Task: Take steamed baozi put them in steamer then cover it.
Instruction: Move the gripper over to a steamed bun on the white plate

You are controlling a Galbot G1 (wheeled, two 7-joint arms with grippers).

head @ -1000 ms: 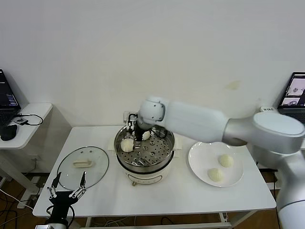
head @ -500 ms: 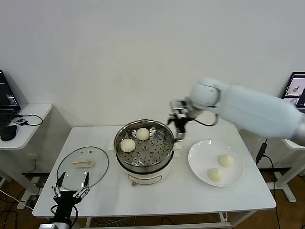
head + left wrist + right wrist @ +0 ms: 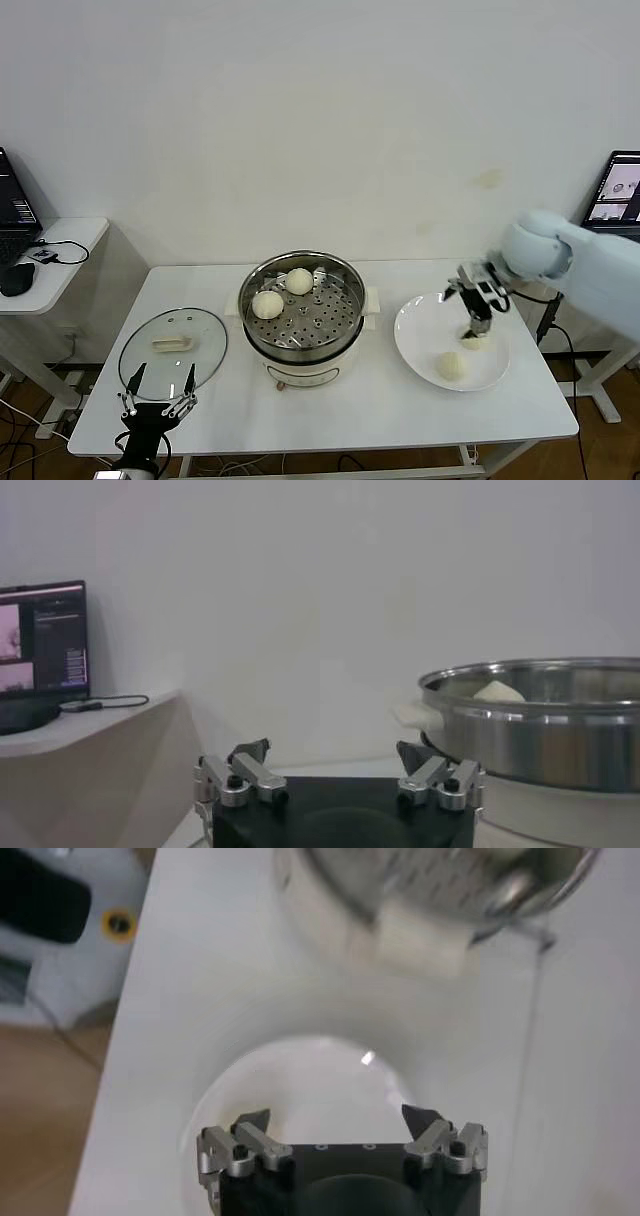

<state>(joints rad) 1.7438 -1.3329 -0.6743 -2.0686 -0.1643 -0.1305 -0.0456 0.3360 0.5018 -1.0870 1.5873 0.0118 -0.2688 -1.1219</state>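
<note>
The steel steamer (image 3: 302, 310) stands mid-table on its white base, with two baozi (image 3: 267, 304) (image 3: 299, 281) on its perforated tray. Two more baozi lie on the white plate (image 3: 420, 345): one near the front (image 3: 451, 366), one (image 3: 477, 342) partly hidden under my right gripper (image 3: 478, 308). That gripper hangs open and empty well above the plate; its wrist view shows the bare plate (image 3: 300, 1088) between the spread fingers and the steamer (image 3: 420, 898) beyond. My left gripper (image 3: 156, 400) is open and empty, parked at the table's front left edge, with the steamer (image 3: 540, 720) beside it in its wrist view.
The glass lid (image 3: 173, 347) lies flat on the table left of the steamer. A side table with a laptop (image 3: 15, 200) stands far left. A second screen (image 3: 617, 190) is at the far right.
My right gripper has left the steamer, where it set down the second baozi, and swung right to well above the plate. My left gripper has sunk slightly.
</note>
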